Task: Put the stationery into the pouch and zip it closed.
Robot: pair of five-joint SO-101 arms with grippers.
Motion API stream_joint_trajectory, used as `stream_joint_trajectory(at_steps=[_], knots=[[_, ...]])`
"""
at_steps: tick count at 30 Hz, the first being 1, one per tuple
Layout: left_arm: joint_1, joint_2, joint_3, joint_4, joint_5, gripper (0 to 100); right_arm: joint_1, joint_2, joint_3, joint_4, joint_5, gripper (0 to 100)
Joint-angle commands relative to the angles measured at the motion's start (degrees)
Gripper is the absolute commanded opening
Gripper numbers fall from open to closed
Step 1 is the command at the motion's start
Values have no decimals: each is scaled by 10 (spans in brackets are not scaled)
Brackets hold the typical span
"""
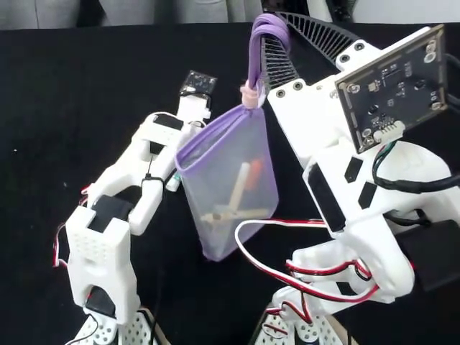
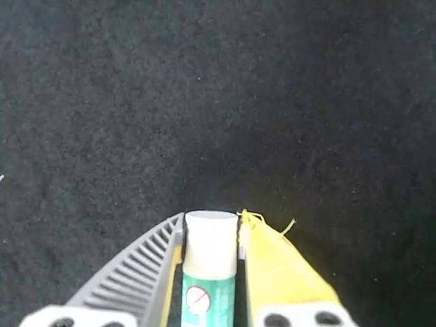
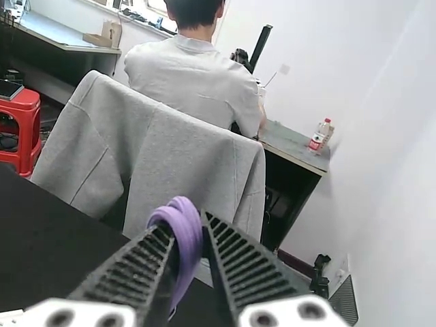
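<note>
A translucent purple pouch (image 1: 230, 180) is hung above the black tabletop (image 2: 204, 102) by its purple loop strap (image 3: 180, 235), on which the right jaws are clamped. Pale sticks (image 1: 238, 188) are seen inside. At its 9 o'clock, a white-capped green glue stick (image 2: 210, 259) is gripped in the left jaws.

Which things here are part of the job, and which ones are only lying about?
For the job:
pouch, hanging by its strap from the right gripper
stationery inside the pouch
glue stick in the left gripper

Only lying about:
grey jacket
red stool
bottle
</note>
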Motion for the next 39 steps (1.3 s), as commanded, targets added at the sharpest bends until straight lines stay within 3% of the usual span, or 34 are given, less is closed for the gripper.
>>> stream_joint_trajectory(at_steps=[1, 9, 17, 23, 29, 39], knots=[[6, -79, -5, 10, 5, 28, 9, -15, 0, 11, 5, 11], [9, -369, 28, -20, 102, 28, 26, -34, 4, 11, 8, 11], [-15, -622, 259, -267, 102, 28, 39, -51, 20, 11, 4, 11], [-16, -837, 426, -397, 231, 28, 39, -52, 40, 7, 5, 11], [-15, -1026, 517, -403, 334, 28, 2, -53, 45, 11, 9, 11], [-15, -1222, 625, -404, 350, 28, -14, -55, 72, 8, 10, 11]])
